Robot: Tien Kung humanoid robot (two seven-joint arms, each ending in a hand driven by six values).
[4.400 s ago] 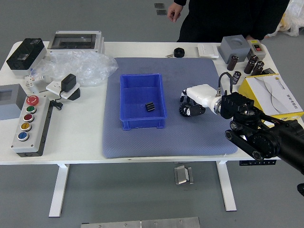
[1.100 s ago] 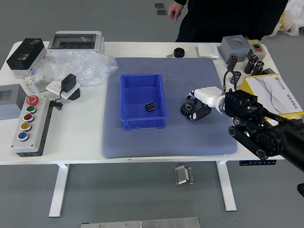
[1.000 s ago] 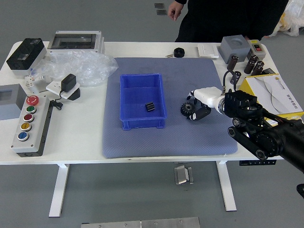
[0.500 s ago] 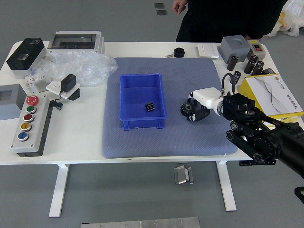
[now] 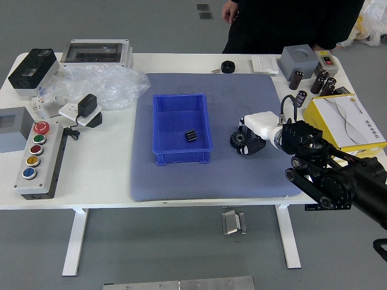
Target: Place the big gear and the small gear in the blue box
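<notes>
In the blue box (image 5: 172,121), the small gear (image 5: 191,136) lies sideways, ridges running roughly left-right. Right of the box, the round big gear (image 5: 238,139) faces up on the mat (image 5: 211,183); the right hand (image 5: 261,126) reaches leftward over its edge, openness and grip unclear.

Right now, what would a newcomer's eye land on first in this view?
Probably the bright blue box mid-table, with the small gear inside. Then the robot's white-backed right hand, low at the big gear just right of the box. Far left, the panel with red, green, yellow and blue buttons.
</notes>
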